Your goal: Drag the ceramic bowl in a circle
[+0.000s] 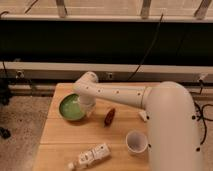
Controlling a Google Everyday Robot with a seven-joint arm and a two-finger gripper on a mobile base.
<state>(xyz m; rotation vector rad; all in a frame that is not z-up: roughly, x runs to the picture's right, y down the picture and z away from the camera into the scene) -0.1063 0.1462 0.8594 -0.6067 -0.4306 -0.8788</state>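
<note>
Camera view has my arm stretched across the worktop [60, 145] from the right, with the gripper [84, 106] down at the right-hand rim of the ceramic bowl [71, 107], which sits near the worktop's far left corner. I read the gripper as fully shut, and it looks pinched onto the bowl's rim, though the wrist hides the contact itself, so I can't confirm the hold. My worry from here is the edge: the bowl is already close to the left and far edges, so a wide circle could carry it off the worktop. A glazed rim is also slippery, and I judge the gripper could slide off mid-drag and leave the bowl behind. Sweeping toward the middle risks knocking the small red object [109, 116] lying just right of the bowl. The bowl appears empty, only its paler inside showing. The white cup [136, 142] near the front right also looks empty. A bottle [91, 156] lies on its side at the front edge.
</note>
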